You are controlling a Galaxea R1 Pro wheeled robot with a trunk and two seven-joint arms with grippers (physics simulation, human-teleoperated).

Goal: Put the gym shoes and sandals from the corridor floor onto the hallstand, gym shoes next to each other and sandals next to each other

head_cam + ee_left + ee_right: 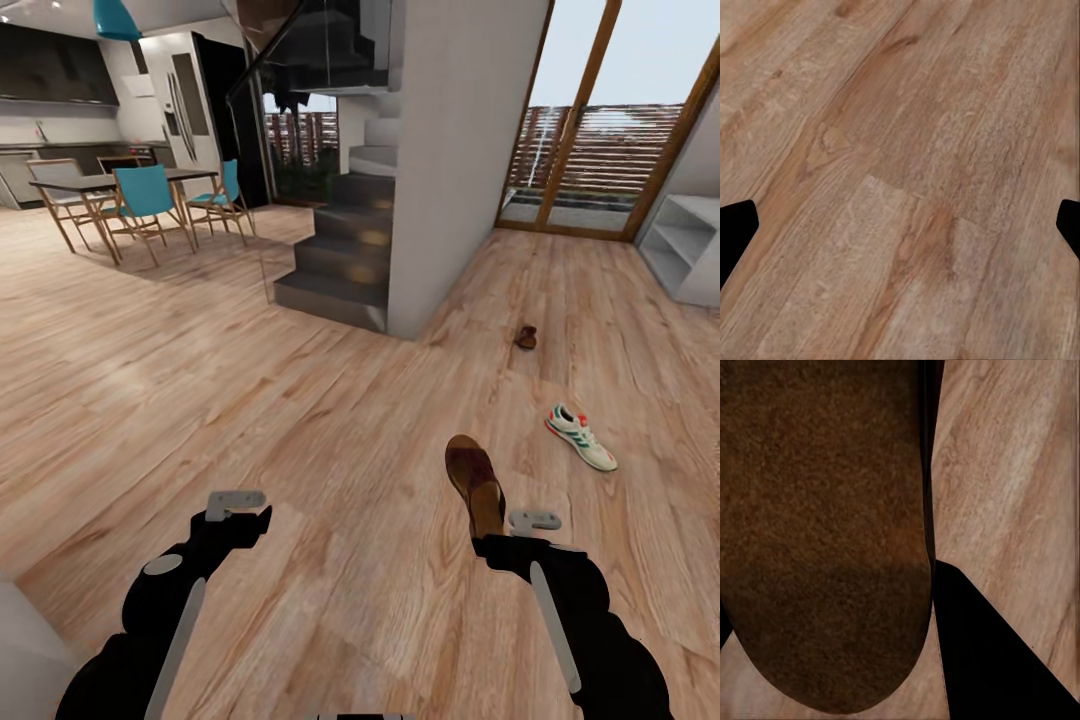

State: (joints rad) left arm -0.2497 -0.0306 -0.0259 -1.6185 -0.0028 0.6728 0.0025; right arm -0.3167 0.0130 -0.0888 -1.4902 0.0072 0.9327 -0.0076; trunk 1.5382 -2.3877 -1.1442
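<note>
Light brown wood-plank floor (pixel 250 400) carries the scene. One brown slip-on sandal (pixel 476 482) is pinched at its heel in the right gripper's (pixel 505 532) jaws, above the planks. Another brown sandal (pixel 526 337) and a white green-striped sneaker (pixel 581 437) lie beyond. Left gripper (pixel 240 510) hovers, jaws spread.

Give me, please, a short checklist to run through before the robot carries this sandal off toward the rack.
1. Right gripper shut on the held sandal: ok.
2. Held sandal clear of the corridor floor: cannot tell.
3. Left gripper open, nothing between its fingers: ok.
4. Second sandal and gym shoe lie ahead, apart: ok.
5. Grey shelf unit at right; whether it is the rack: cannot tell.
</note>
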